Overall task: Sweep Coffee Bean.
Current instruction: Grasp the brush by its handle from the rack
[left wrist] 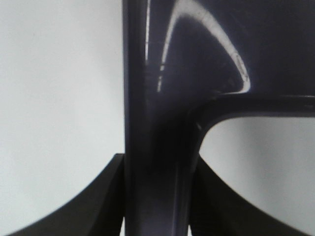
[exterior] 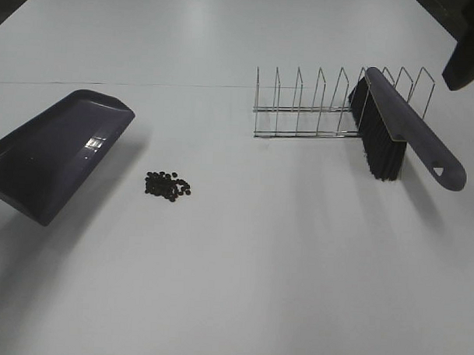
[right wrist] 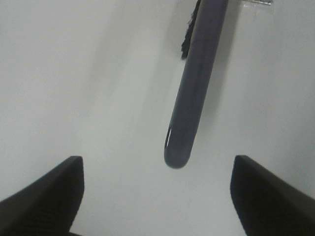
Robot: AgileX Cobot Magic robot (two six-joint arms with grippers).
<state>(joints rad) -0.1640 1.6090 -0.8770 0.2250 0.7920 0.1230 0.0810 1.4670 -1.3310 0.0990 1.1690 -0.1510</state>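
Observation:
The coffee bean cluster (exterior: 168, 186) lies on the white table, left of centre. A dark purple dustpan (exterior: 59, 152) is held tilted just left of the beans, its open mouth toward them. My left gripper (left wrist: 157, 209) is shut on the dustpan handle (left wrist: 157, 147). At the right, a purple brush (exterior: 402, 125) with black bristles (exterior: 380, 151) leans in a wire rack. Its handle end (right wrist: 179, 147) points toward my right gripper (right wrist: 157, 196), which is open, and a clear gap separates the two.
The wire dish rack (exterior: 302, 110) stands at the back right with the brush propped in its right end. Part of the right arm (exterior: 469, 45) shows dark at the top right corner. White table (exterior: 265, 272) spreads in front.

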